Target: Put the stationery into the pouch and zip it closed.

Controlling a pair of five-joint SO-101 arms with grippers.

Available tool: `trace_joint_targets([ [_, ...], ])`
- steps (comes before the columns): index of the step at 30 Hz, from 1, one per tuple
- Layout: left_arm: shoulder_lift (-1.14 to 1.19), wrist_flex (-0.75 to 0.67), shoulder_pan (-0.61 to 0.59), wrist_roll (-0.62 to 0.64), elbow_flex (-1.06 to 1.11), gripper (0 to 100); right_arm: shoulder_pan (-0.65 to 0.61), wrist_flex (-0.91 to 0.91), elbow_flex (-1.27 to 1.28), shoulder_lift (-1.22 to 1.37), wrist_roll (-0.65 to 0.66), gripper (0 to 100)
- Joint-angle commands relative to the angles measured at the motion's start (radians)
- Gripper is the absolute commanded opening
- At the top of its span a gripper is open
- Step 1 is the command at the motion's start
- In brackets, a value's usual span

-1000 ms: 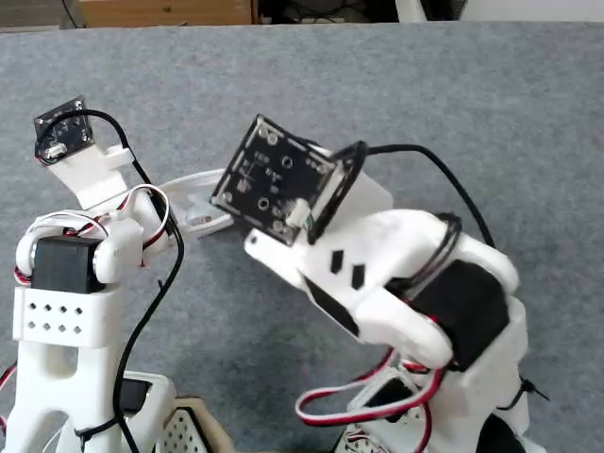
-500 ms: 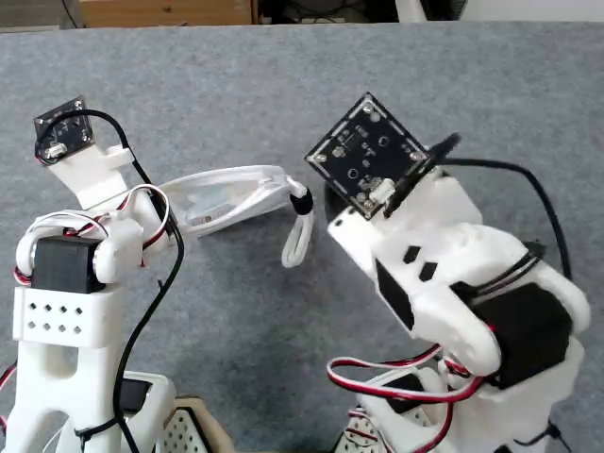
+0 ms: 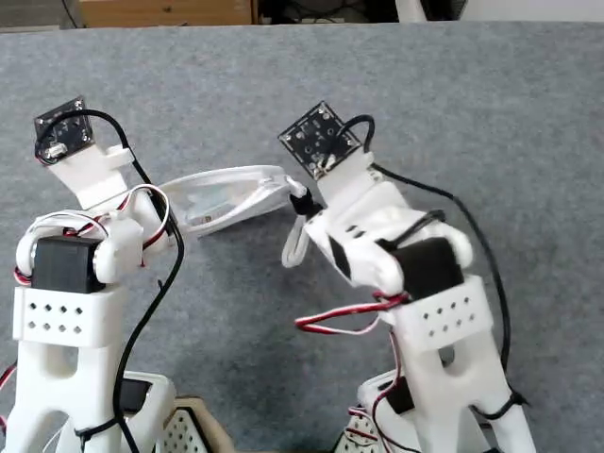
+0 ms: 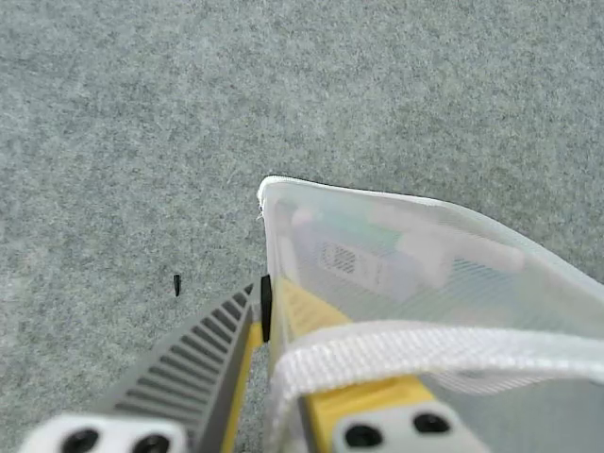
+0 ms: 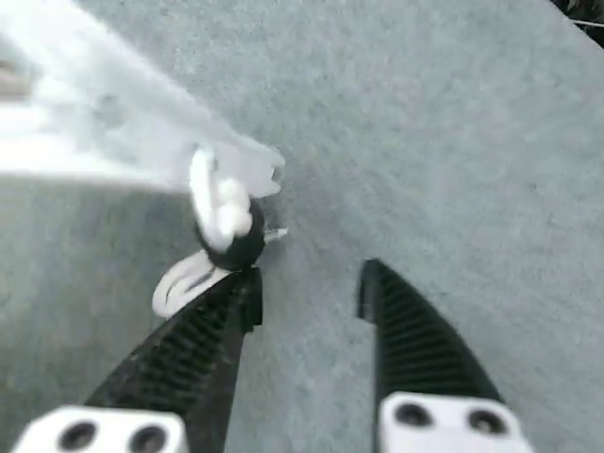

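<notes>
- We see L gripper (image 4: 272, 313) clamped on mesh pouch (image 4: 406, 283) end, stationery (image 4: 373, 257) inside.
- R gripper (image 5: 307, 288) jaws apart, just beside pouch's black zip pull (image 5: 234, 248).

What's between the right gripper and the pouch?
A black toggle and white strap loop at the end of the pouch, beside one finger of the open right gripper; right wrist view.

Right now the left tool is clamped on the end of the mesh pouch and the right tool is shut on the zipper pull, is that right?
No. The right tool is open, nothing between its jaws; the zipper pull lies beside one jaw's tip, as the right wrist view shows. The left tool is clamped on the end of the mesh pouch.
</notes>
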Motion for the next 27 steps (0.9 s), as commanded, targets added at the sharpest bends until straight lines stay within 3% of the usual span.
trace_joint_targets([
  [1,0.015,-0.009,-0.008,0.006,0.018,3,0.005,-0.1,0.018,-0.012,-0.046,24.2],
  [11,0.015,-0.009,-0.008,0.006,0.019,3,-0.121,-0.052,-0.002,-0.018,-0.049,24.1],
  [22,0.015,-0.009,-0.008,0.006,0.019,3,-0.124,0.092,-0.108,-0.018,-0.051,24.1],
  [27,0.015,-0.011,-0.008,0.006,0.019,3,-0.123,0.184,-0.226,-0.018,-0.152,24.5],
])
